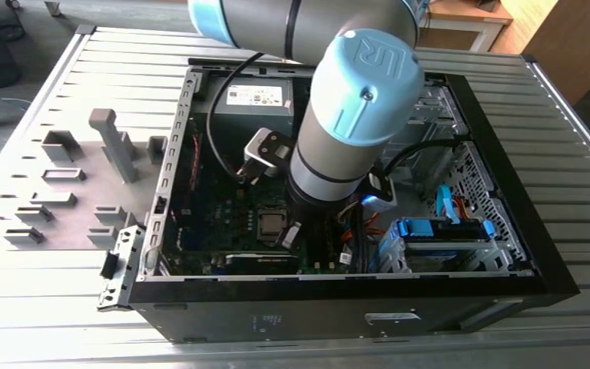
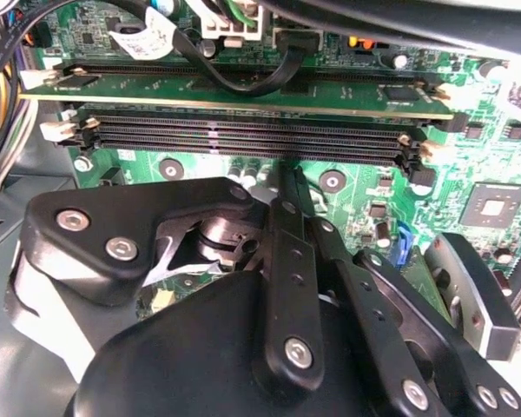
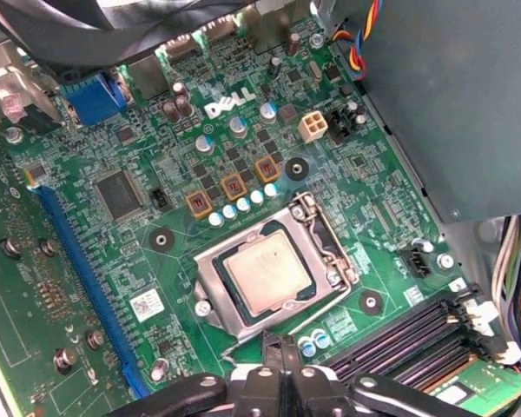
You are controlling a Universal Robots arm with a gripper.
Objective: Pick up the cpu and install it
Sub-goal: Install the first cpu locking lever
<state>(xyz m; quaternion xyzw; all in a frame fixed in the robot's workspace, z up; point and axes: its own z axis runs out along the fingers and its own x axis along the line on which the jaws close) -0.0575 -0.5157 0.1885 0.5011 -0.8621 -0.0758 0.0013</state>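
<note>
Fingers (image 3: 274, 356) are pressed together with no gap showing between their tips in both wrist views, and nothing sits between them, so they are closed and empty. They hang just above the green motherboard (image 3: 113, 287), close to the edge of the socket (image 3: 210, 287) and beside the black memory slots (image 2: 243, 135), without clearly touching either.

The cpu (image 3: 267, 271) lies flat and square inside the socket's metal frame, its silvery top facing up. In the exterior view the cpu (image 1: 271, 223) shows at about seven o'clock from the arm (image 1: 352, 115), low in the open computer case (image 1: 500, 284), which lies on the slatted table (image 1: 49, 307). Grey holder blocks (image 1: 64, 181) stand on the table at nine o'clock from the case, well apart from the chip.

Judging by this, the placing step looks done: the chip is released and seems seated. Whether the socket's retaining lever is latched cannot be told. Any further move here calls for care, since the memory slots and loose cables (image 1: 223, 108) crowd the fingers closely, and a sideways nudge could disturb the chip.
</note>
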